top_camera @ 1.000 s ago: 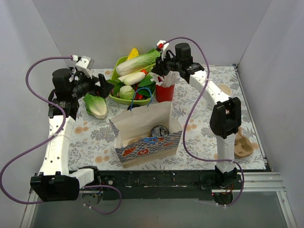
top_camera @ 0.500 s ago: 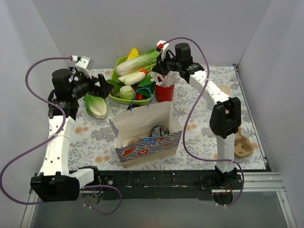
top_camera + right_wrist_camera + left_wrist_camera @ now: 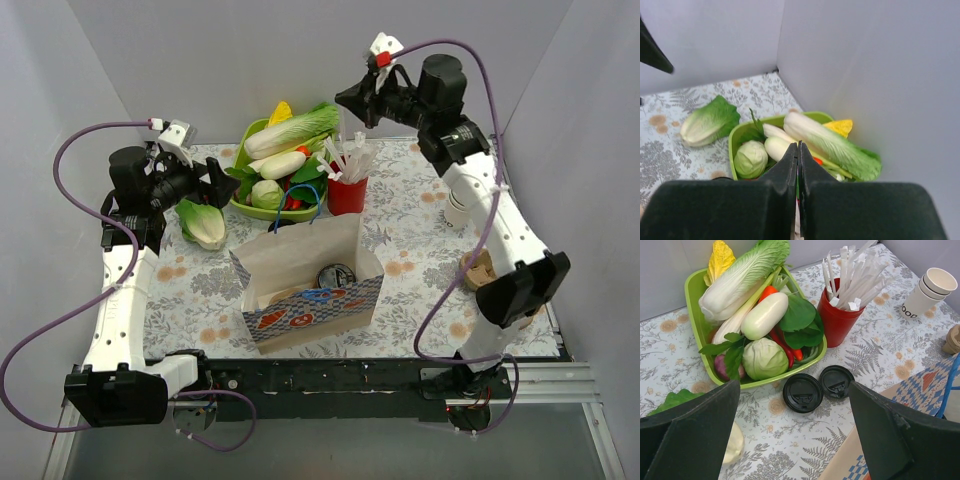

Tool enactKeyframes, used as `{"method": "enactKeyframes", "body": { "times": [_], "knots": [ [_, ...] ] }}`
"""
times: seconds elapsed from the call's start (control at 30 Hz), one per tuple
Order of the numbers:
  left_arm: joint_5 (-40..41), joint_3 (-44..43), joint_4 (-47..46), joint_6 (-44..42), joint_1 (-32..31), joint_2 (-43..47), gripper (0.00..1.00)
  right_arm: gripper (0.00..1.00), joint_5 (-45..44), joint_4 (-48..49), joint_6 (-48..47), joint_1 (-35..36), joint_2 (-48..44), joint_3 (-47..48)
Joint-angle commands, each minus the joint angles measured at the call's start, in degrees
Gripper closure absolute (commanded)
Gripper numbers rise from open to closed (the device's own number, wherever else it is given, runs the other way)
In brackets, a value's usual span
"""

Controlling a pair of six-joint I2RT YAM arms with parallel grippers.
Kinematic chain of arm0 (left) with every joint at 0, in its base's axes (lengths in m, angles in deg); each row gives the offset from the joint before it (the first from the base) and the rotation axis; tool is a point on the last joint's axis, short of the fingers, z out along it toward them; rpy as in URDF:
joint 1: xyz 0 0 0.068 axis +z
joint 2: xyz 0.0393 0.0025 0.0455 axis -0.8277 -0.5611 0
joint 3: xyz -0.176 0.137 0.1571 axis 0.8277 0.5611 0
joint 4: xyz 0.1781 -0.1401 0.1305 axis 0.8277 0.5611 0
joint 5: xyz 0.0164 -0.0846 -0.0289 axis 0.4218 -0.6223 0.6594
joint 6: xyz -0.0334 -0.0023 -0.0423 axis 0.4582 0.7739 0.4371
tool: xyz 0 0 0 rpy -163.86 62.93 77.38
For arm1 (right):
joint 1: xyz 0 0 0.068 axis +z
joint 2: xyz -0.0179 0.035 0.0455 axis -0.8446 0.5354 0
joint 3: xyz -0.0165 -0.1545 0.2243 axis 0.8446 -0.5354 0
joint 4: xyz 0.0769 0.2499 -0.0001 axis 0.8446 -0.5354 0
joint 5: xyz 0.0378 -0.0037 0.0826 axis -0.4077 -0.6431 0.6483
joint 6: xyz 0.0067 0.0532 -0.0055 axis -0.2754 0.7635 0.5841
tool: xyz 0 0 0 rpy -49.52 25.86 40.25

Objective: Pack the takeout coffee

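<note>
A round dark lid, apparently the takeout coffee (image 3: 335,275), shows inside the open paper bag (image 3: 300,255) at the front centre; its cup is hidden by the bag. My right gripper (image 3: 348,100) is shut, raised high by the back wall above the red straw holder (image 3: 347,192). In the right wrist view its fingers (image 3: 798,145) meet over the vegetable tray; a thin white sliver shows in the slit, and I cannot tell what it is. My left gripper (image 3: 218,182) is open and empty. In the left wrist view (image 3: 794,390) it hangs over two loose black lids (image 3: 802,392).
A green tray (image 3: 240,205) of vegetables stands at the back centre, with half a lettuce (image 3: 203,222) to its left. Stacked lidless white cups (image 3: 927,292) stand at the back right. A tan cardboard piece (image 3: 480,270) lies by the right arm. Walls close three sides.
My right gripper has risen from the straw holder, up and to the right towards the back wall. The left arm and the bag have not moved.
</note>
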Motion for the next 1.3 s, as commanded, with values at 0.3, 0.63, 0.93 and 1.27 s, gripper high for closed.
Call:
{"method": "enactKeyframes", "body": {
  "times": [0.3,0.63,0.93,1.27],
  "knots": [
    [1.88,1.37,-2.3,-2.39,0.64,2.94,0.09,0.99,15.94,-5.98,7.81,-0.16,-25.24,-3.73],
    [0.74,-0.3,0.86,-2.66,0.55,6.01,0.09,0.99,25.88,-27.92,2.81,-0.07,-34.94,-11.38],
    [0.91,4.09,1.48,-2.83,0.64,14.1,0.09,0.99,25.98,-26.48,0.61,3.26,-32.04,-17.97],
    [2.85,0.5,4.12,-5.56,2.57,16.74,0.08,0.41,5.15,-17.95,-2.06,27.52,-18.25,-16.67]
  ]
}}
